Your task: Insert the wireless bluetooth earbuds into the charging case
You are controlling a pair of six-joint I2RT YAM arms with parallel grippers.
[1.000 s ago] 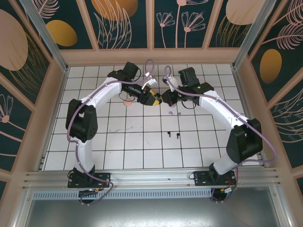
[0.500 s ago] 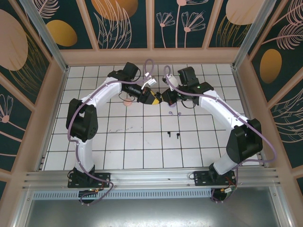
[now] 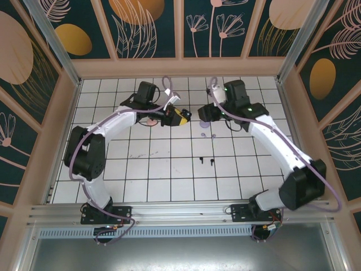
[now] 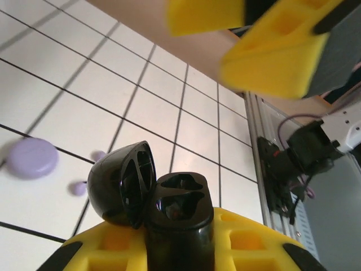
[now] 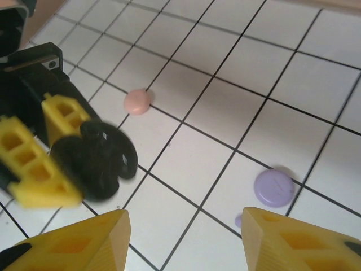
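Evidently we are finishing little so far: two tiny black stemmed earbuds [image 3: 202,161] are lying loose at six o'clock. Farther out, our left gripper [image 3: 180,117] is clamping the open glossy black charging case [image 4: 180,220]; our right gripper [image 5: 185,220] is gaping empty at its three o'clock.

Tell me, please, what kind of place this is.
Probably a robot test cell: a left arm and a right arm mounted on an aluminium rail, a white tiled table, and flower-patterned wall panels around it.
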